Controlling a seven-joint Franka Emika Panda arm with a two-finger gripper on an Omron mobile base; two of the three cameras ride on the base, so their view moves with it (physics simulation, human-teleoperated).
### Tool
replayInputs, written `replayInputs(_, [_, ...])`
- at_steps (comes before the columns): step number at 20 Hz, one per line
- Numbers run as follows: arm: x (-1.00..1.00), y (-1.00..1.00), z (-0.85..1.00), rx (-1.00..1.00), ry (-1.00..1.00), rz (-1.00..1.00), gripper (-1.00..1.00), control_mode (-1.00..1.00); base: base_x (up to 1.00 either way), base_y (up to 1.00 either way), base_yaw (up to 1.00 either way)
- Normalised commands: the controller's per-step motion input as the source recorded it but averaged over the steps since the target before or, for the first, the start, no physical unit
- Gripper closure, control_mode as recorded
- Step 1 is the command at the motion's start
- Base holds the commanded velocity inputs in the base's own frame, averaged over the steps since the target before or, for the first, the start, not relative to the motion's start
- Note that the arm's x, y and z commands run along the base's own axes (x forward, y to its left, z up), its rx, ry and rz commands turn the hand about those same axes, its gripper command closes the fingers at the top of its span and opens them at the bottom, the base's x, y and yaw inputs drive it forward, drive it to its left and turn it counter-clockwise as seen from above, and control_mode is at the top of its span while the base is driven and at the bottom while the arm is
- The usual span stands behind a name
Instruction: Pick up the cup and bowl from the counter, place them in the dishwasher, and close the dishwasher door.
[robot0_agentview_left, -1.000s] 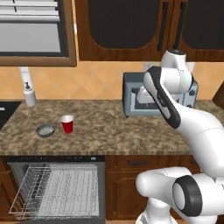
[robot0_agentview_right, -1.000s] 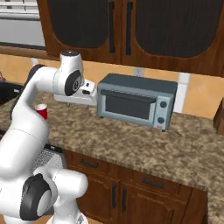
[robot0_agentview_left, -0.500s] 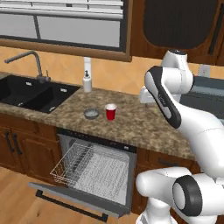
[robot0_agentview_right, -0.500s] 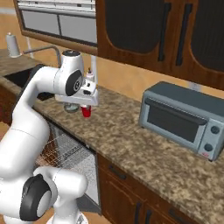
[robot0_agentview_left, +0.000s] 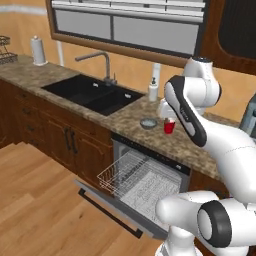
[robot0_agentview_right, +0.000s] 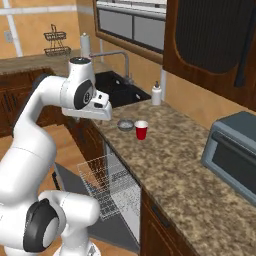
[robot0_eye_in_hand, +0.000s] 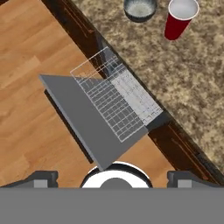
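The shiny round bowl (robot0_eye_in_hand: 140, 8) and red plastic cup (robot0_eye_in_hand: 180, 18) sit on speckled stone, far beyond the wide-open, empty fingers (robot0_eye_in_hand: 41, 178).

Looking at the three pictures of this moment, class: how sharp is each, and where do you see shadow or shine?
Left base view: evenly lit, soft; the small red tapered cup is slightly blurred. Right base view: dim shadow under the shallow grey metallic bowl on the brown speckled granite counter. Hand view: sharpest; the white wire rack reads clearly over the flat dark grey door, no glare.
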Motion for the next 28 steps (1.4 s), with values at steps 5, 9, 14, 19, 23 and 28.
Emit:
replayInputs(5, [0.00,0.00,0.00,0.00,0.00,0.00,-1.00,1.00,0.00,-0.37,0.43])
replayInputs(9, [0.00,0.00,0.00,0.00,0.00,0.00,-1.00,1.00,0.01,-0.44,0.26])
replayInputs(14, [0.01,-0.25,-0.07,0.02,0.00,0.07,-1.00,-1.00,0.00,-0.32,0.12])
replayInputs(19, [0.31,-0.67,-0.19,0.10,0.01,0.12,-1.00,-1.00,0.00,0.00,0.00])
replayInputs(23, [0.50,-0.76,-0.28,0.04,0.00,0.07,-1.00,-1.00,0.00,0.00,0.00])
replayInputs(28, [0.74,-0.55,-0.37,-0.04,0.03,0.03,-1.00,-1.00,0.00,0.00,0.00])
